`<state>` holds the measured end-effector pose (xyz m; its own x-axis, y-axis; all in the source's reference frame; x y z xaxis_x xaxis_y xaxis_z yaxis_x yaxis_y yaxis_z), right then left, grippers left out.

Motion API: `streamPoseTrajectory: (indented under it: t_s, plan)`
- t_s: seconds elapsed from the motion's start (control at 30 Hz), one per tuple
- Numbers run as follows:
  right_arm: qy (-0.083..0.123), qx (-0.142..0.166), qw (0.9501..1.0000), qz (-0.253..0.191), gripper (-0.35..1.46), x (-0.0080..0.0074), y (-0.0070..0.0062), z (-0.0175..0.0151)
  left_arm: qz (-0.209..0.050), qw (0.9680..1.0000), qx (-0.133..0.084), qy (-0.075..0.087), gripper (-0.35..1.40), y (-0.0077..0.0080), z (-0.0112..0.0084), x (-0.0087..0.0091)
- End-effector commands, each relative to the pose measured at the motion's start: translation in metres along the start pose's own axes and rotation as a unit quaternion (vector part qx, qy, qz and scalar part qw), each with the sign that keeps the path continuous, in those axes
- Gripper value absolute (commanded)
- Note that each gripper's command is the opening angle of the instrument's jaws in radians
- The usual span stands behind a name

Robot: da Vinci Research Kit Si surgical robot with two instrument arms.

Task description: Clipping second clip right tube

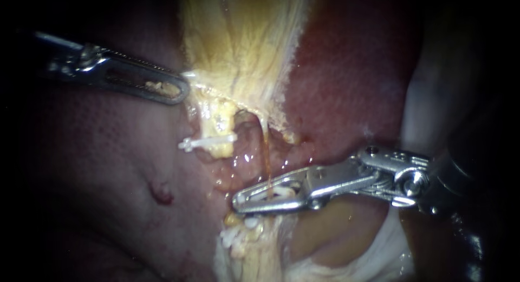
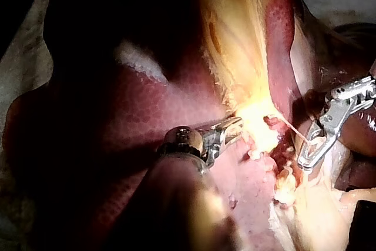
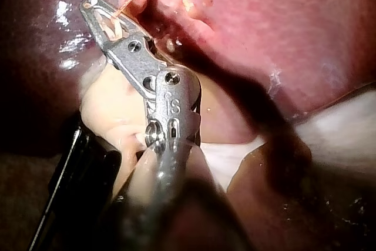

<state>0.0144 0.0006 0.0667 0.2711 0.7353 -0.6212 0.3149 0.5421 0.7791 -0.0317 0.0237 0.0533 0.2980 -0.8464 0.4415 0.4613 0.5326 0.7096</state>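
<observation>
Right tube (image 1: 266,152) runs between right instrument's (image 1: 260,198) jaws, which hold a clip (image 1: 283,192)

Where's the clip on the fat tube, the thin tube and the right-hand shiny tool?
clip (image 1: 208,142): endoscope view, its middle.
thin tube (image 1: 266,152): endoscope view, mid-length.
right instrument (image 1: 238,201): endoscope view, its tip.

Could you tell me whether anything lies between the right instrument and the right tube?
Nothing visible does: the thin right tube already runs between the jaws of the right instrument, beside the white clip they carry.
</observation>
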Motion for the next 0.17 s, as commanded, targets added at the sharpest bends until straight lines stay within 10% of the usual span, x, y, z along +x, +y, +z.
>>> streamPoseTrajectory:
  t_s: [0.03,0.17]
  plan:
    - [0.0,0.0,1.0,0.0,-0.35,-0.0001,0.0001,-0.0001,0.0,1.0,0.0,0.0,-0.35,0.0,0.0,0.0]
    - [0.0,0.0,1.0,0.0,-0.35,-0.0001,0.0004,-0.0002,0.0,1.0,0.0,0.0,-0.35,0.0,0.0001,0.0]
